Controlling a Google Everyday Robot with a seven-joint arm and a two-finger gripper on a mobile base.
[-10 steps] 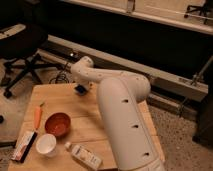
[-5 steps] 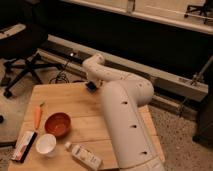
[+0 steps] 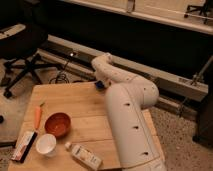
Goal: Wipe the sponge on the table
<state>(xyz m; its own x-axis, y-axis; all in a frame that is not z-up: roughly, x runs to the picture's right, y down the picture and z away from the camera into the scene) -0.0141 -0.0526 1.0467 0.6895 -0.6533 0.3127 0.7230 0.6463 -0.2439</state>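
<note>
gripper at sponge, far table edge, hold unclear behind arm, bowl, carrot nearer

Lab or office-type robot test space: rolling office chair, cables on speckled floor, long metal rail along dark wall, wood bench. Arm's gripper low at bench's far edge.

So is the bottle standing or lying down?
Lying: the bottle is flat on the table; the gripper is at the far edge by the sponge.
</note>
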